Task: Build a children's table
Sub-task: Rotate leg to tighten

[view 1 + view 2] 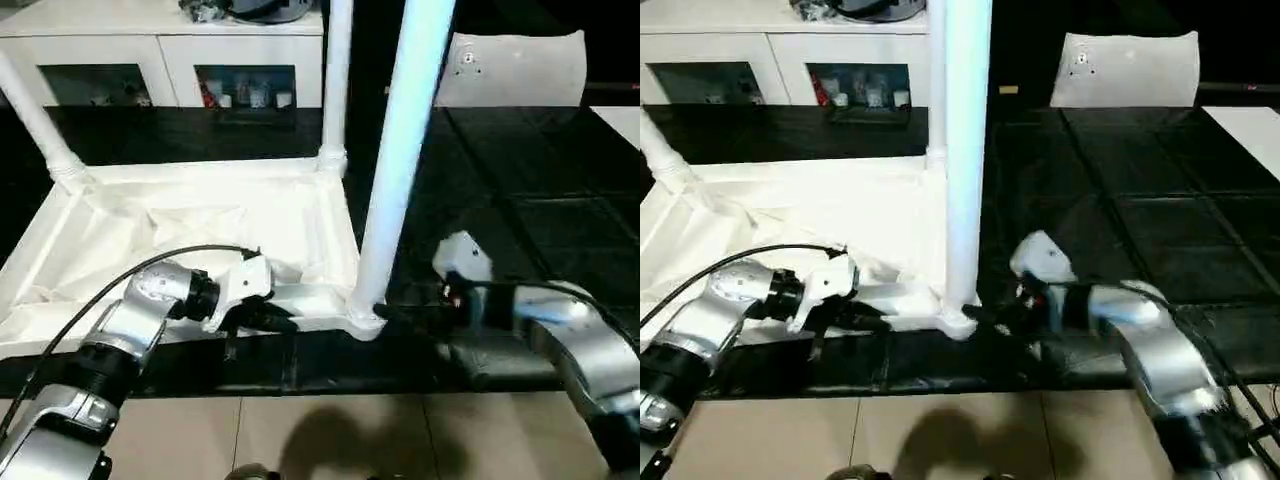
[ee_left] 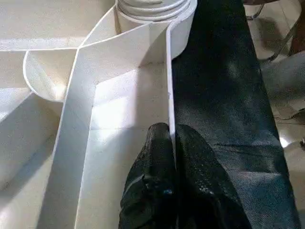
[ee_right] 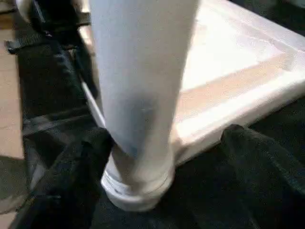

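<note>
Upright leg (image 1: 400,160) stands in the table top's (image 1: 200,220) corner socket (image 1: 364,318).

Head pair looks down; wrist views close on near leg (image 1: 400,160).

- Top (image 1: 200,215): white plastic rectangle, lying upside down on the black surface, raised rim and ribs facing up, near edge parallel to the surface's near edge.
- Near-right leg (image 1: 400,150): long white tapered tube, standing upright in the near-right corner socket (image 1: 364,318), ribbed collar at its base, runs out of the top of view.
- Far-right leg (image 1: 335,80): upright in the far-right corner socket, same white tube.
- Far-left leg (image 1: 40,125): seated in the far-left corner socket, standing upright.
- Near-left corner: cannot tell its state, hidden at the edge.
</note>
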### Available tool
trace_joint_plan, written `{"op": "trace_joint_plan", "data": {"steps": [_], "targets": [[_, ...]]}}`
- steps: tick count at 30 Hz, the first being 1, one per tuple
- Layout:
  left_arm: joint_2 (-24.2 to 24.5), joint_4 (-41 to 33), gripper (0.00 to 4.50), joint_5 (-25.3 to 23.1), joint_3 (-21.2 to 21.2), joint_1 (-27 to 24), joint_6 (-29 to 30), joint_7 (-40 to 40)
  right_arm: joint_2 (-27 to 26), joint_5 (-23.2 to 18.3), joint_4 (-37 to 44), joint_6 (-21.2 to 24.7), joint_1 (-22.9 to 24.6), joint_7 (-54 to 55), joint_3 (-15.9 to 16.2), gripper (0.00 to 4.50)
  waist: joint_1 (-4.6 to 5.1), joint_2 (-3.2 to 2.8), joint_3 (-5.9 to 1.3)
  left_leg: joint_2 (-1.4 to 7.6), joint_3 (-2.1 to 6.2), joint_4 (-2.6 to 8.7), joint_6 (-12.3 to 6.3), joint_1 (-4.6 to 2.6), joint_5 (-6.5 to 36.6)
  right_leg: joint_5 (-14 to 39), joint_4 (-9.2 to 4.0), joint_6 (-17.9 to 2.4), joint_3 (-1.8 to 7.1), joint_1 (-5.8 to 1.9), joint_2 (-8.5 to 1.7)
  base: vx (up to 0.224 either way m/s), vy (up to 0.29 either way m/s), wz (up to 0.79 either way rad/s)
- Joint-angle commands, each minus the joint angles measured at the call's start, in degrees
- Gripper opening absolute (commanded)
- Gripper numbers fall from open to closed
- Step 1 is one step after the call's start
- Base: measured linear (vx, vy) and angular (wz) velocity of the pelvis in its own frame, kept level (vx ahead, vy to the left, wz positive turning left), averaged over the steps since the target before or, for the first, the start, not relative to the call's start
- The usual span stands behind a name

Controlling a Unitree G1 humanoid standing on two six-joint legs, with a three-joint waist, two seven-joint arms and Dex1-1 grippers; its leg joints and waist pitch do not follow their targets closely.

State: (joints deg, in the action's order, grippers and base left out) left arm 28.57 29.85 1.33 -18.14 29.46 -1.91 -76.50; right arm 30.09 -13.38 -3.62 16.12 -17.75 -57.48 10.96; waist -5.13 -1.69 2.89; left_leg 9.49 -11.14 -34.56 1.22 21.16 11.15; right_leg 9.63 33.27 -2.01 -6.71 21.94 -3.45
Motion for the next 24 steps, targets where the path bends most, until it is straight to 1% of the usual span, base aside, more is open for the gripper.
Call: {"op": "trace_joint_plan", "data": {"steps": [1,3,6,7,8,10,11,12,13,14,16,18,22,23,24], "targets": [[-0.1,-2.6,0.0,0.8,-0.9,0.1,-0.4,-2.2,-0.1,-0.3,-1.4,-1.1,-0.9,-1.2,0.6,3.7,-0.01,0.71,-3.91,4.85,2.04,3.76,-4.07,-1.1,7.5,15.4,-3.53,-9.1,4.22,-2.38,-6.57,0.0,0.0,0.0],[-0.1,-2.9,0.0,0.8,-0.9,0.1,-0.1,-2.3,-0.3,-0.8,-3.0,-1.2,-1.9,-3.7,1.3,3.59,-0.18,0.71,-3.94,4.92,2.06,3.78,-3.87,-1.15,7.6,15.2,-3.44,-9.2,4.26,-2.41,-6.58,0.0,0.0,0.0],[-0.1,-3.0,0.0,0.7,-0.9,0.2,0.1,-2.4,-0.4,-1.2,-3.8,-1.3,-2.4,-5.1,1.8,3.27,-0.31,0.82,-3.94,4.91,2.06,3.78,-3.84,-1.05,7.6,15.0,-3.37,-9.3,4.24,-2.47,-6.61,0.0,0.0,0.0],[0.0,-2.7,0.0,0.6,-1.0,0.4,0.0,-2.3,-0.5,-1.4,-4.9,-1.5,-3.0,-6.7,2.2,3.22,-0.38,0.65,-3.98,4.85,2.05,3.72,-3.79,-1.05,7.6,15.2,-3.39,-9.3,4.23,-2.48,-6.67,0.0,0.0,0.0],[0.0,-2.7,0.0,0.6,-1.0,0.4,0.0,-2.3,-0.4,-1.4,-5.3,-1.6,-3.2,-7.2,2.3,3.22,-0.31,0.71,-3.98,4.83,2.06,3.72,-3.73,-1.02,7.8,15.4,-3.39,-9.3,4.21,-2.52,-6.63,0.0,0.0,0.0],[0.1,-2.7,0.0,0.5,-1.0,0.5,0.1,-2.3,-0.5,-1.4,-6.9,-2.0,-3.8,-8.5,2.5,2.91,-0.44,0.86,-4.0,4.88,2.05,3.69,-3.85,-1.01,7.4,15.5,-3.39,-9.2,4.24,-2.51,-6.66,0.0,0.0,0.0],[0.2,-2.7,0.0,0.5,-1.0,0.5,0.2,-2.4,-0.5,-1.3,-7.5,-2.2,-4.0,-8.7,2.6,2.91,-0.46,0.77,-4.03,4.85,2.05,3.67,-3.88,-0.96,7.3,15.4,-3.37,-9.3,4.2,-2.53,-6.64,0.0,0.0,0.0],[0.2,-2.7,0.0,0.5,-1.0,0.5,0.2,-2.4,-0.6,-1.3,-7.9,-2.3,-4.1,-8.9,2.6,2.75,-0.47,0.84,-4.05,4.87,2.05,3.68,-3.87,-0.97,7.3,15.2,-3.4,-9.3,4.2,-2.53,-6.58,0.0,0.0,0.0],[0.3,-2.8,0.0,0.5,-1.0,0.5,0.2,-2.5,-0.8,-1.2,-8.6,-2.4,-4.4,-9.2,2.5,2.75,-0.44,0.84,-4.03,4.9,2.08,3.7,-3.85,-0.95,7.2,15.1,-3.38,-9.3,4.19,-2.53,-6.59,0.0,0.0,0.0],[0.3,-2.8,0.0,0.5,-1.0,0.5,0.3,-2.6,-0.8,-1.3,-8.7,-2.4,-4.5,-9.4,2.5,2.55,-0.42,0.88,-4.06,4.87,2.04,3.67,-3.87,-0.94,7.3,15.0,-3.34,-9.5,4.17,-2.55,-6.55,0.0,0.0,0.0],[0.4,-2.9,0.0,0.4,-1.0,0.6,0.5,-2.6,-1.0,-1.4,-9.2,-2.2,-4.8,-10.1,2.5,2.42,-0.46,0.88,-4.04,4.85,2.07,3.68,-3.87,-0.94,7.3,15.2,-3.35,-9.3,4.17,-2.56,-6.55,0.0,0.0,0.0],[0.5,-3.0,0.0,0.5,-1.0,0.5,0.7,-2.7,-1.2,-1.6,-9.7,-2.0,-5.0,-10.8,2.5,2.2,-0.46,0.83,-4.03,4.85,2.06,3.66,-3.82,-0.98,7.3,15.7,-3.39,-9.2,4.17,-2.51,-6.54,0.0,0.0,0.0],[0.6,-3.1,0.0,0.8,-0.9,0.4,1.1,-2.9,-1.9,-2.4,-10.8,-2.2,-5.3,-11.6,2.2,2.04,-0.47,0.85,-3.99,4.87,2.06,3.68,-3.71,-1.0,7.7,16.3,-3.47,-9.2,4.15,-2.48,-6.51,0.0,0.0,0.0],[0.6,-3.1,0.0,0.8,-0.9,0.4,1.1,-2.9,-1.9,-2.4,-10.8,-2.2,-5.3,-11.6,2.2,2.04,-0.45,1.02,-3.98,4.89,2.06,3.7,-3.67,-1.02,7.8,16.6,-3.47,-9.2,4.15,-2.49,-6.58,0.0,0.0,0.0],[0.6,-3.2,0.0,1.0,-0.8,0.4,1.3,-3.1,-2.3,-3.2,-11.0,-1.6,-5.6,-12.0,1.9,1.98,-0.38,0.89,-3.97,4.9,2.05,3.72,-3.55,-1.02,8.0,16.9,-3.56,-9.1,4.15,-2.46,-6.56,0.0,0.0,0.0]]}}
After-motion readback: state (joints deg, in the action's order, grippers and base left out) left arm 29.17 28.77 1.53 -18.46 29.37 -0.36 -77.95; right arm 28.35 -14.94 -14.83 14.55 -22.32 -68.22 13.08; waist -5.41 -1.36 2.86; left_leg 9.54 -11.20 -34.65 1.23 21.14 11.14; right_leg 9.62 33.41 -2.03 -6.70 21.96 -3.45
